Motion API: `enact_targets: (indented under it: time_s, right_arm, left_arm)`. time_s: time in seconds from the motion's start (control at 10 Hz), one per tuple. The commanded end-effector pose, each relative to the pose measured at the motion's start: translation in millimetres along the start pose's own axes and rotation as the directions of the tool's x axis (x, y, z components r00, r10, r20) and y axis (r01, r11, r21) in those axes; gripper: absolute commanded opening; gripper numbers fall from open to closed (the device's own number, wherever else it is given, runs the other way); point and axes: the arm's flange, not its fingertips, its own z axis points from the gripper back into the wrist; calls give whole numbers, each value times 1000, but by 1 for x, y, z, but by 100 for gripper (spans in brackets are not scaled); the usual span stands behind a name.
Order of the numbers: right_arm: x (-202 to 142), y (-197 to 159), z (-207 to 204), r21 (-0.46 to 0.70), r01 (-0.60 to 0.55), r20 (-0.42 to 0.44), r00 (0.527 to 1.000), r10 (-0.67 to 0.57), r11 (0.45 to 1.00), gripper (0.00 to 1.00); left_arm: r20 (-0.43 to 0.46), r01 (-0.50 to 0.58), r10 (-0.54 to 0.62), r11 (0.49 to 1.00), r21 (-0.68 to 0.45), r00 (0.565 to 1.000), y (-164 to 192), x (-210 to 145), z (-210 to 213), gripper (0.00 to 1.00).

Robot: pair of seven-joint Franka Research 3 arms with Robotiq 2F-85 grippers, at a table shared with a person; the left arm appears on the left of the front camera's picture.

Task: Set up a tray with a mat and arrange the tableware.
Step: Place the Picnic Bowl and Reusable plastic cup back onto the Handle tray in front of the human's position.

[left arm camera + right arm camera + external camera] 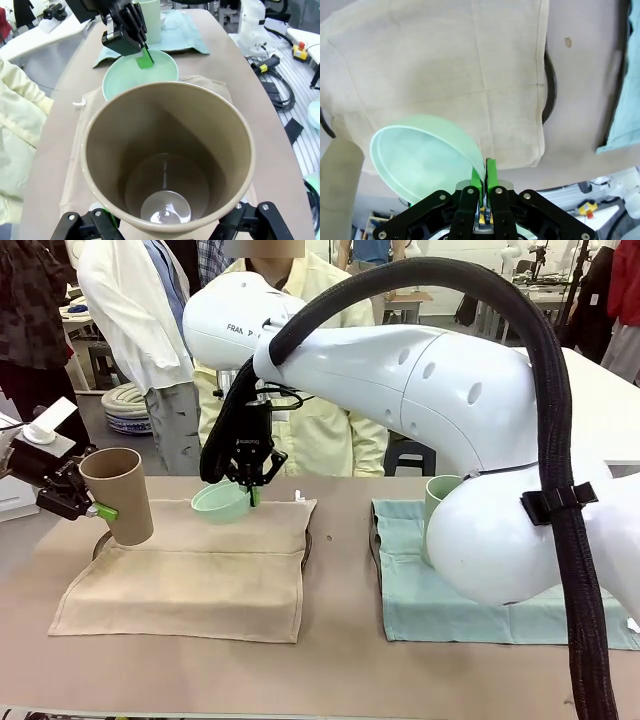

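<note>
The right arm sweeps across from the right, its big white body filling the middle, wrist pointing straight down over the far edge of the tan mat (190, 575). Its right gripper (252, 483) has the fingers pinched nearly together on the rim of the mint green bowl (221, 504), one green pad inside the bowl, and the bowl tips a little above the cloth. From the right wrist view the pads squeeze that thin rim tight.

Over on the left, the left gripper (97, 508) comes in low and level from the side, fingers spread wide around the body of the tan cup (118, 494). The cup leans a touch, its foot at the mat's left rear corner. Whether it touches the mat I cannot tell. The left wrist view looks straight down into its mouth.

Counting now: two cups, the tan one and a pale green cup (439, 493) peeking out behind the right arm on the green mat (455, 605). Two bowls. Two mats, tan and green, side by side on the table (340, 670). A dark tray rim (309, 545) peeks from under the tan mat. A person in a yellow shirt (325, 435) stands behind.
</note>
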Motion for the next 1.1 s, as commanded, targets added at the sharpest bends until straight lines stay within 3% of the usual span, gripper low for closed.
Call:
enact_targets:
  time_s: [0.0,0.1,0.3,1.0]
  right_arm:
    - [-1,3,0,14,-20,2,1000,20,1000,5]
    - [0,0,0,0,0,0,1000,0,1000,5]
    - [5,-9,-20,34,-79,38,996,78,996,5]
    - [21,-24,-70,65,-111,21,994,109,992,5]
  left_arm:
    - [10,5,-5,1000,-2,1000,-2,1,2,87]
    - [0,0,0,1000,0,1000,0,0,0,87]
    - [54,26,-26,1000,3,998,8,-8,-4,87]
    - [85,42,-46,998,39,995,26,-36,-21,87]
